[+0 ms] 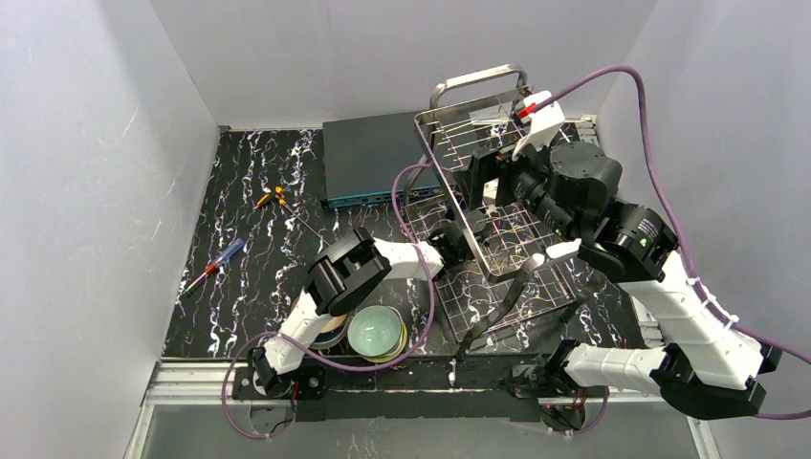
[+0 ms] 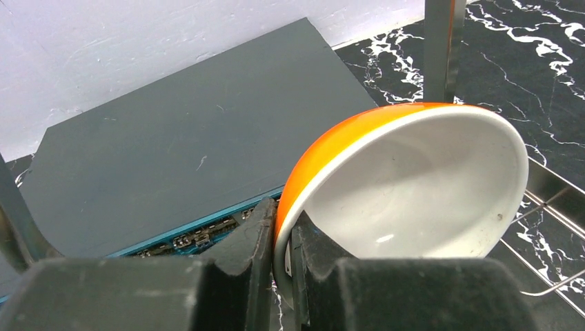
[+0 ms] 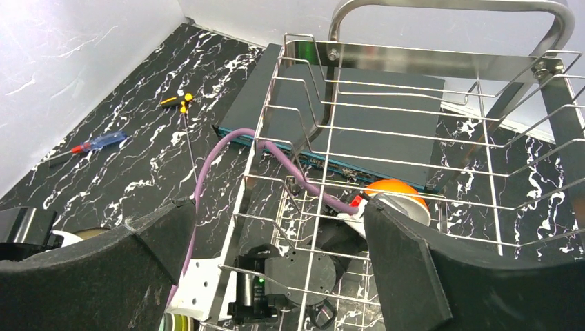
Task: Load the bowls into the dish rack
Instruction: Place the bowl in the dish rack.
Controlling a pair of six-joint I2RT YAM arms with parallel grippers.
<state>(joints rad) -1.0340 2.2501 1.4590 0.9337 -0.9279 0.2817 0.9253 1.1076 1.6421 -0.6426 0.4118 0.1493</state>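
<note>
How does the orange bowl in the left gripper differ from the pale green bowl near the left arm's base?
The orange bowl is orange outside and white inside; the pale green bowl is green throughout. The orange bowl is tilted on edge, its rim pinched by the left gripper at the dish rack; the pale green bowl sits upright and untouched. Both are small and round.

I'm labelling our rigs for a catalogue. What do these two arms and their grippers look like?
The left arm and right arm have white links between bulky black joints. A purple cable runs along each. The left gripper and right gripper have thick matte-black fingers.
</note>
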